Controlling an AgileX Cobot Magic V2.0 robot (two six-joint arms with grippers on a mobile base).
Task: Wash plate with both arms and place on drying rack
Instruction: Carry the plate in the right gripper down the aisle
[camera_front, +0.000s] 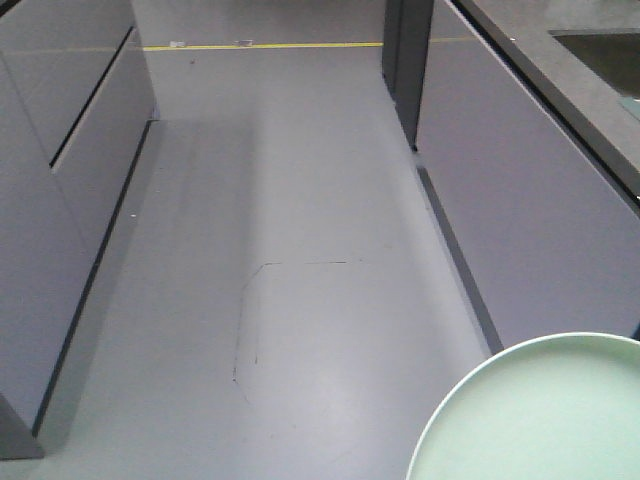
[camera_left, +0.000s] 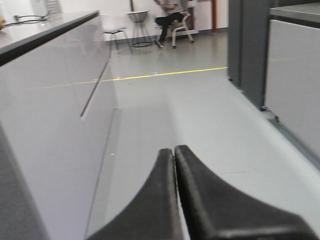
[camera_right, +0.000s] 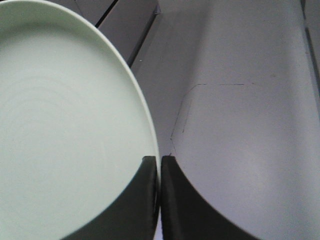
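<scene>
The pale mint-green plate (camera_front: 545, 415) fills the bottom right corner of the front view, held up above the grey floor. In the right wrist view the plate (camera_right: 65, 125) covers the left half of the picture, and my right gripper (camera_right: 160, 159) is shut on its rim, one finger over the face and the other behind the edge. My left gripper (camera_left: 174, 150) is shut with nothing between its fingers and hangs over the floor of the aisle. The drying rack is out of view. Neither arm's body shows.
Grey cabinet fronts (camera_front: 70, 180) line the left of the aisle. A counter with a dark top (camera_front: 560, 70) and a recessed basin (camera_front: 605, 50) runs along the right. A yellow floor line (camera_front: 260, 45) crosses far ahead. A seated person (camera_left: 170, 17) and stools are beyond it.
</scene>
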